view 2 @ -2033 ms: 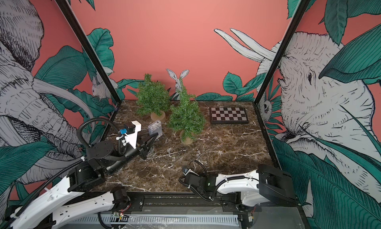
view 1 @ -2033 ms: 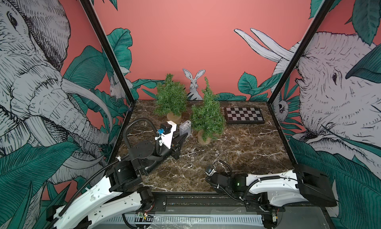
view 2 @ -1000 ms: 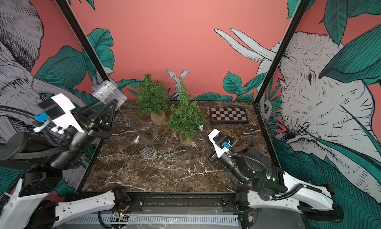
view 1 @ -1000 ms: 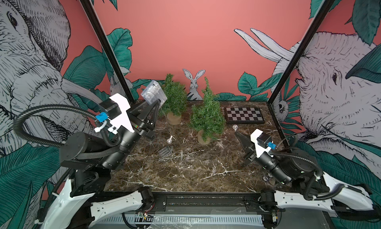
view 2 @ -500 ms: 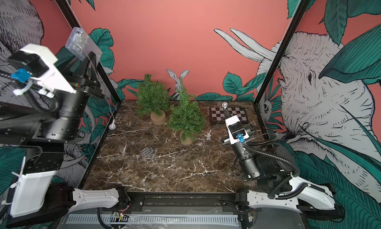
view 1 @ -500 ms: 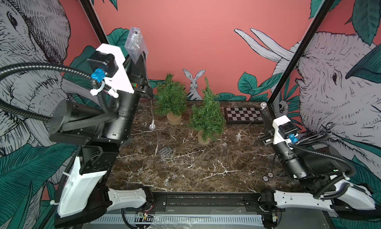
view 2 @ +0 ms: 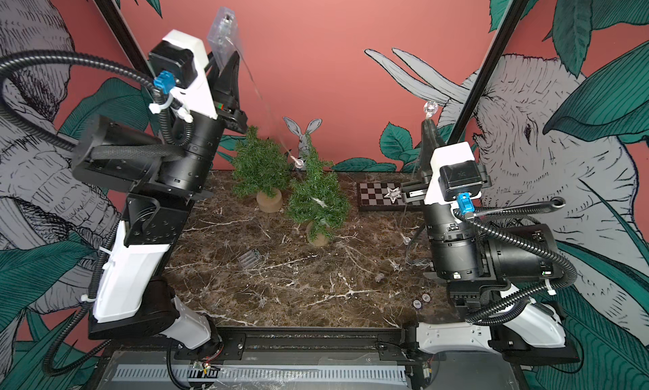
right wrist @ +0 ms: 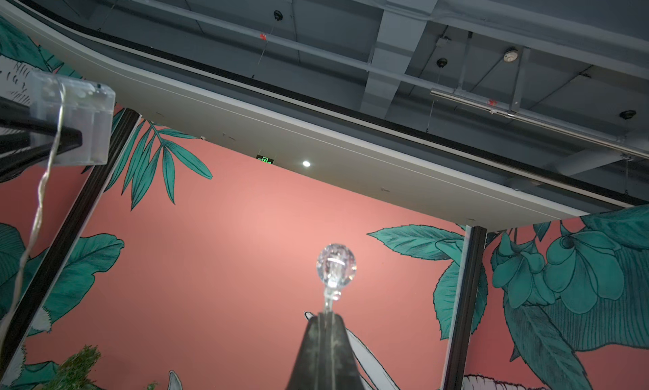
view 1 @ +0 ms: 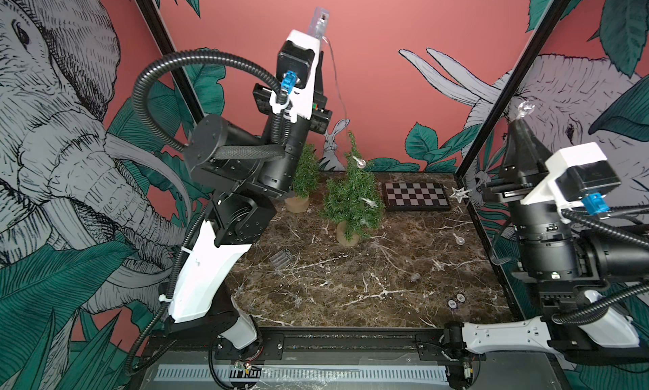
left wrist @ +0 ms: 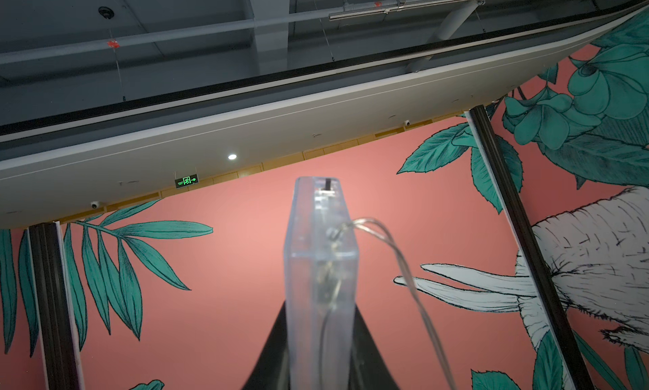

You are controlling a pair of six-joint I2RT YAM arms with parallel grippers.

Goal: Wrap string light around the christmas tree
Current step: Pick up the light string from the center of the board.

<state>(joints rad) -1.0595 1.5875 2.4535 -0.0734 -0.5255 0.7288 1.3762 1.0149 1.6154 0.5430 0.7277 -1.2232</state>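
At the front of the tabletop (view 1: 316, 300) lie two small round discs (view 1: 456, 300) and, further in, a ridged clear piece (view 1: 281, 259); neither looks to be in play. Loose bulbs (view 1: 459, 240) of the string light (view 1: 336, 72) rest on the stone at the right, slack not yet taken up.

Above them the right claw (right wrist: 325, 316) points upward. It is pinched fully together on the wire just under a round bulb (right wrist: 336, 265), probably to keep that end clear of the branches.

The left claw (left wrist: 320, 311), raised higher, is narrowly closed on the clear battery box (left wrist: 321, 251). From the box the wire drops to the tip of the nearer tree (view 1: 351, 202), where a few bulbs sit among the needles.

Holding both ends high seems meant to keep the line taut enough to lay round the tree. The wrapping looks barely begun. Behind stand a second tree (view 1: 305, 170) and a chessboard (view 1: 416, 195).
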